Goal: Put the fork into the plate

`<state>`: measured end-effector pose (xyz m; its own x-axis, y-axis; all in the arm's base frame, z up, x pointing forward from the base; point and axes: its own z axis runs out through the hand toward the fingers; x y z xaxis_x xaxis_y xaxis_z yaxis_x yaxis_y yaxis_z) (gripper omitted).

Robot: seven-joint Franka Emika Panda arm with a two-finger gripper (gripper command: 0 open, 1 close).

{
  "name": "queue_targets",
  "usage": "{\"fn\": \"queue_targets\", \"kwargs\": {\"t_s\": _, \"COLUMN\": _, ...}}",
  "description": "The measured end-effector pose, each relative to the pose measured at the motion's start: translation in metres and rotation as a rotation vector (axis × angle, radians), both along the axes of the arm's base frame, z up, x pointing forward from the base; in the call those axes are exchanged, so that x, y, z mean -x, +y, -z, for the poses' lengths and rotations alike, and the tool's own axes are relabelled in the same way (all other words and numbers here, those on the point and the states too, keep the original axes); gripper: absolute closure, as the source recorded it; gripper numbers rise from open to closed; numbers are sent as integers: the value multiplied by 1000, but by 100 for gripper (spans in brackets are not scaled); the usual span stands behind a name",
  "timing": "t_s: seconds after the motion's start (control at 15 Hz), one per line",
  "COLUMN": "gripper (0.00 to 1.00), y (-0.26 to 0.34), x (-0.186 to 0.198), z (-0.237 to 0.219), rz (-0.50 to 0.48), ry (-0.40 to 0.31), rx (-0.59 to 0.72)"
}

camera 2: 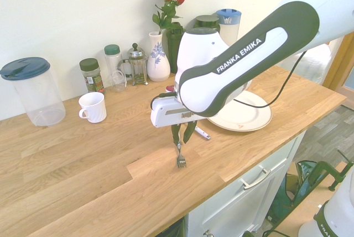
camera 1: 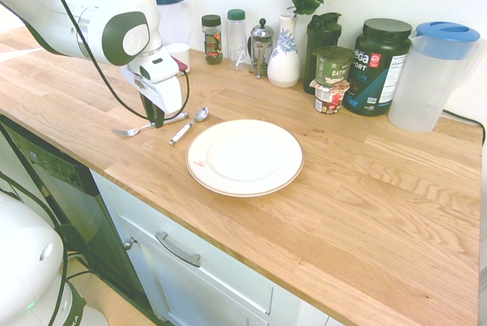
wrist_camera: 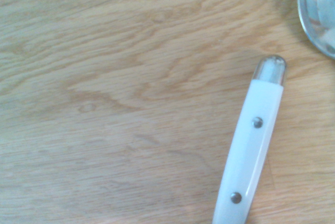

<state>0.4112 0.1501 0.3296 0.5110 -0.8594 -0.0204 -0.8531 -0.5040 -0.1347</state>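
One fork point(camera 1: 144, 126) flat on counter, tines away from plate point(camera 1: 245, 157)

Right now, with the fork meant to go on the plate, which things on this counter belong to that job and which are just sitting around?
Part of the job:
- fork, lying on the counter under the gripper
- plate, nothing on it

Just lying about:
- spoon between fork and plate
- white mug
- vase of roses
- two clear pitchers
- French press
- jars and tubs along the wall
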Motion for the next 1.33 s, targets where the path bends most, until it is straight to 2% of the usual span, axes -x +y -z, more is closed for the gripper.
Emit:
{"fn": "queue_targets", "kwargs": {"t_s": 0.73, "gripper": 100, "y": -7, "x": -2, "z": 0, "rz": 8, "ry": -19, "rx": -12}}
{"fn": "queue_targets", "kwargs": {"t_s": 1.0, "gripper": 100, "y": -10, "x": -20, "z": -30, "rz": 5, "ry": -60, "rx": -13}}
{"fn": "queue_targets", "kwargs": {"t_s": 1.33, "gripper": 100, "y": -47, "x": -23, "z": -61, "rz": 46, "ry": -66, "rx": -2}}
